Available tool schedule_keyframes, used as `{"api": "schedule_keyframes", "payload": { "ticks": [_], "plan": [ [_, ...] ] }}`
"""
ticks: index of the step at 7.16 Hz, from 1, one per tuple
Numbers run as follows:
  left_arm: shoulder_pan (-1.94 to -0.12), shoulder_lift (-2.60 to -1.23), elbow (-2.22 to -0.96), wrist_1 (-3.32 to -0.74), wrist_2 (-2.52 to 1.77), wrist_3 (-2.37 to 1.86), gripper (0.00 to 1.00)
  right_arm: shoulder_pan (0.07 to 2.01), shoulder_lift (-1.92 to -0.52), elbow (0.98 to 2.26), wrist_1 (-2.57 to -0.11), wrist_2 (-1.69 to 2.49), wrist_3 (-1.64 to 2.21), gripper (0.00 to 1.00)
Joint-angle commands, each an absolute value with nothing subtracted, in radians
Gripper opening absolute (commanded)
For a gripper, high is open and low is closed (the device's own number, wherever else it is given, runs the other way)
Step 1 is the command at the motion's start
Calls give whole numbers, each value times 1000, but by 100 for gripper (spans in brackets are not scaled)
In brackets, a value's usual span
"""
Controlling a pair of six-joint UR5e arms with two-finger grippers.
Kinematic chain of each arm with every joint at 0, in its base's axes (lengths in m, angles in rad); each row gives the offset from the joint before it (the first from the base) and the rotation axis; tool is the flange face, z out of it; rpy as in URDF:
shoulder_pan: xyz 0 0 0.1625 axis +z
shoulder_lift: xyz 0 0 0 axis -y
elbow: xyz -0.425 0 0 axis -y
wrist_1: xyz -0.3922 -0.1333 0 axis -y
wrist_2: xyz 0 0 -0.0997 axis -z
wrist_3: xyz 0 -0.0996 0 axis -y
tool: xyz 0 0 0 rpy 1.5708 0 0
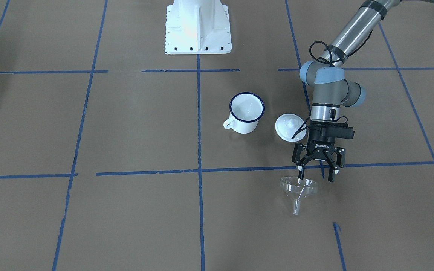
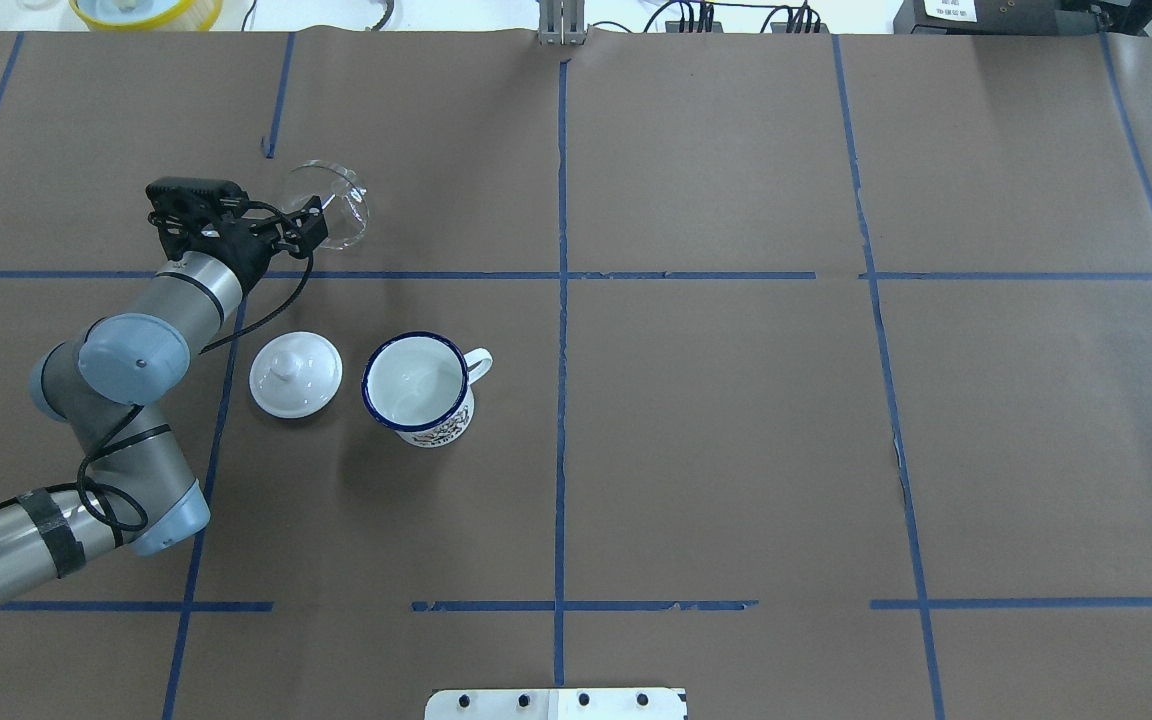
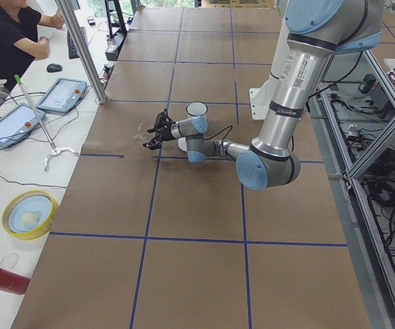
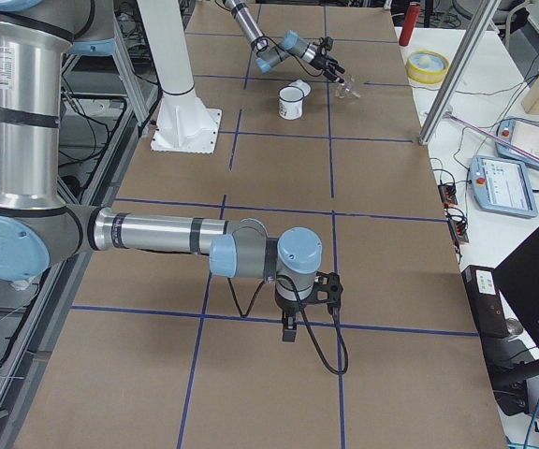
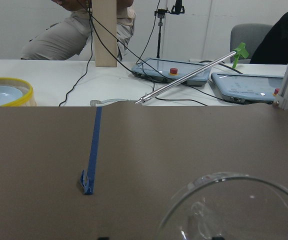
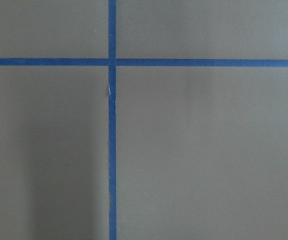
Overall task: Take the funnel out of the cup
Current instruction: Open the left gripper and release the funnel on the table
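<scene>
Funnel [image 1: 299, 188] is already out of the cup [image 1: 246, 113]. In the front-facing view it seems to rest on the brown table [image 1: 126, 131] at the lower right of the frame, with its spout pointing to the lower edge. It is well apart from the cup, which stands empty near the centre.

The left gripper [image 1: 315, 177] hangs just above the wide rim with its fingers spread. One finger seems to reach inside the rim; I cannot tell if it touches.

I judge the removal done; only drawing the arm away is left.

A white lid [image 1: 289, 127] lies just beside the cup. The right gripper [image 4: 289, 329] shows only in the right side view, with its fingers fully open.
</scene>
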State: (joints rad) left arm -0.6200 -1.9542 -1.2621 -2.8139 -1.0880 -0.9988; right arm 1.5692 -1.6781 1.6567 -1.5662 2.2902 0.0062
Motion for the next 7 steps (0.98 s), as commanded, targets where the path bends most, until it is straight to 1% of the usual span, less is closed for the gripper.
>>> {"api": "schedule_keyframes", "payload": {
  "ticks": [1, 2, 4, 5, 6, 7],
  "plan": [
    [-633, -1883, -1375, -2819, -1190, -929, 100, 1569, -1678, 1657, -1566, 2290, 6, 100],
    [-635, -1806, -1452, -2815, -1221, -927, 100, 1569, -1678, 1657, -1566, 2290, 6, 100],
    [-635, -1622, -1666, -2778, -1325, -927, 100, 1569, -1678, 1657, -1566, 2290, 6, 100],
    [-646, -1596, -1756, -2673, -1400, -936, 100, 1569, -1678, 1657, -1566, 2290, 6, 100],
    [-667, -1604, -1822, -2528, -1483, -939, 100, 1569, -1678, 1657, -1566, 2290, 6, 100],
    [-676, -1617, -1857, -2431, -1541, -940, 100, 1569, -1678, 1657, -1566, 2290, 6, 100]
  ]
}}
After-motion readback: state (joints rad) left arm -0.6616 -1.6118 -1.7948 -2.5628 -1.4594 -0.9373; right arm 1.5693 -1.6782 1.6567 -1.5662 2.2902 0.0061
